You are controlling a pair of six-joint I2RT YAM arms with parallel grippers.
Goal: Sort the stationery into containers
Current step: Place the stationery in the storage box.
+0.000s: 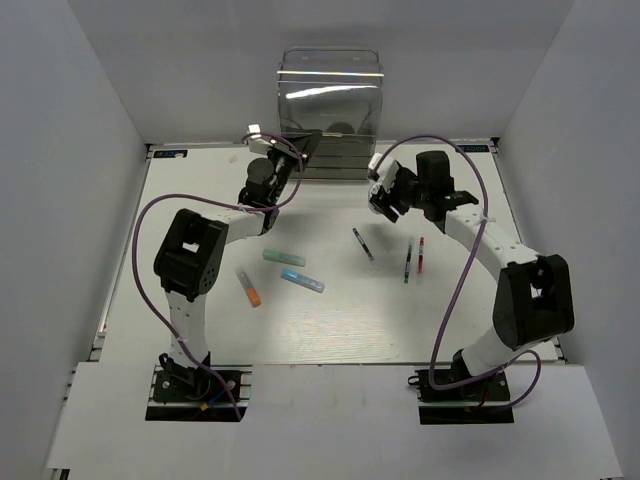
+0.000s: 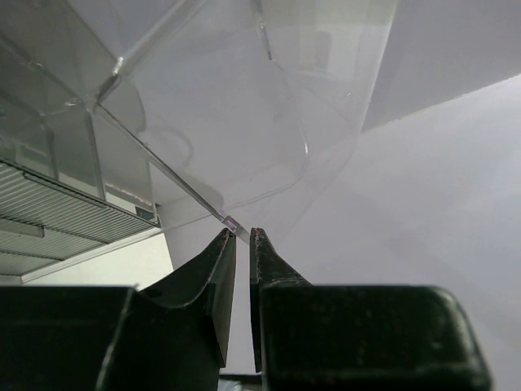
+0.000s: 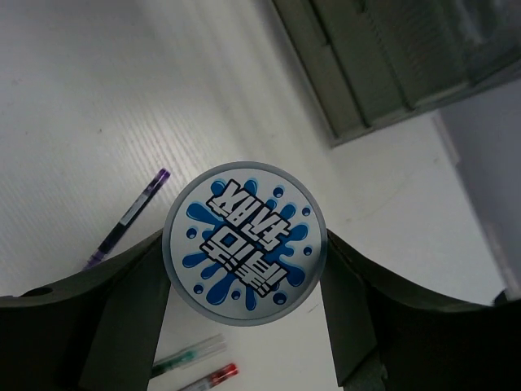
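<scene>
Right gripper (image 3: 246, 257) is open only to the roll's width, with the round blue-and-white roll (image 3: 244, 243) clamped by its rim between both fingers. The roll is judged light, rigid and smooth-edged; holding it across the full diameter is sound, though it may pivot. The organiser (image 3: 383, 65) lies ahead of the fingers, to their right. Left gripper (image 2: 242, 236) is nearly closed, apparently pinching the edge of the clear lid (image 2: 244, 122) at its tips. The lid is judged thin, slippery acrylic.
</scene>
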